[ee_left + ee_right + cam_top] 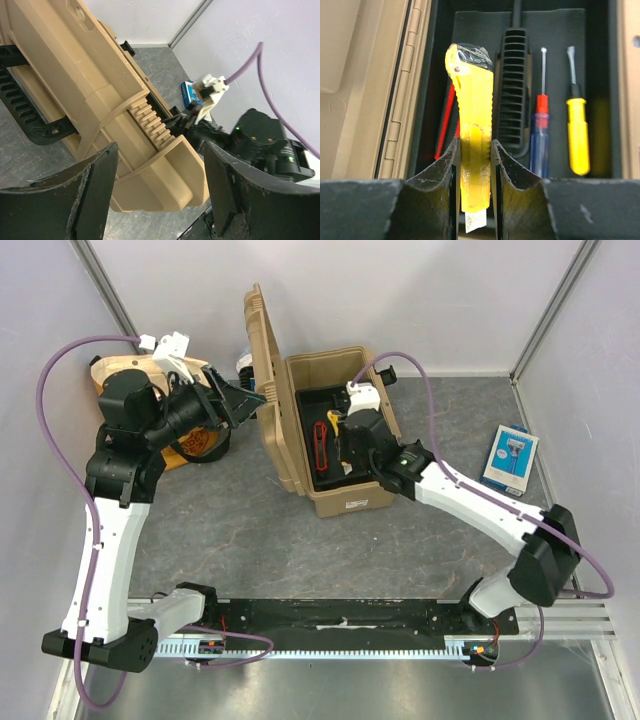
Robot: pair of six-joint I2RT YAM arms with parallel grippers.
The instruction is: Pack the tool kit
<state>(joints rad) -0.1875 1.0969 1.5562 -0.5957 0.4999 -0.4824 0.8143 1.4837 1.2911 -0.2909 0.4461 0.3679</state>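
Currently right end effector [474, 150] clamped on yellow cutter [472, 100] above tray [560, 30]; left end effector [160, 150] apart; toolbox label [357, 503] illegible.

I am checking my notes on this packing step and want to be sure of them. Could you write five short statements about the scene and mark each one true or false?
1. The right gripper is shut on the yellow cutter. True.
2. The toolbox lid is closed. False: it stands open.
3. Two screwdrivers lie in the black tray. True.
4. The left gripper is shut on the lid. False: its fingers stand open near the lid and hold nothing.
5. The blue-white packet lies inside the toolbox. False: it lies on the table, to the right of the toolbox.
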